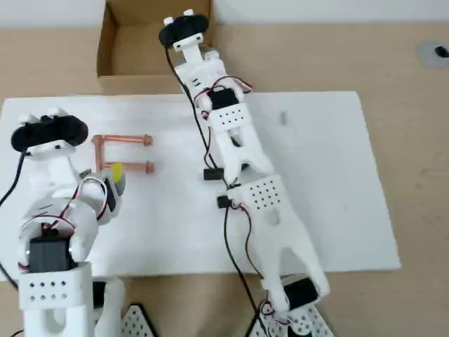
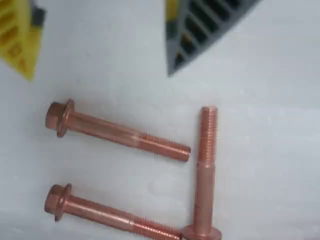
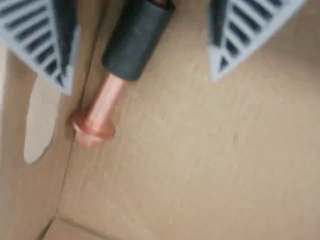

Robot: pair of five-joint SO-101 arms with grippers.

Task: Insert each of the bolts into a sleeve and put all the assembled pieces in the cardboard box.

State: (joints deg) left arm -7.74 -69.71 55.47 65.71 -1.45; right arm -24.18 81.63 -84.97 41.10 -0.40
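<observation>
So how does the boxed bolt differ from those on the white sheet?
The boxed bolt wears a black sleeve; the sheet bolts are bare, threads showing. The boxed bolt lies in the cardboard box, the sheet bolts outside it. All are copper-coloured with flanged heads.

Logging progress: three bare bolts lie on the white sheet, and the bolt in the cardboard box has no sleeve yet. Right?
No. The bolt in the cardboard box already wears a black sleeve, as the right wrist view shows. The three bare bolts on the white sheet are correct.

Copper bolts (image 2: 117, 131); black sleeve (image 3: 137, 40); tan cardboard box (image 3: 200, 160); white mat (image 1: 316, 182); light-wood desk (image 1: 407, 140); left hand (image 2: 100, 60) yellow, grey ribbed.
</observation>
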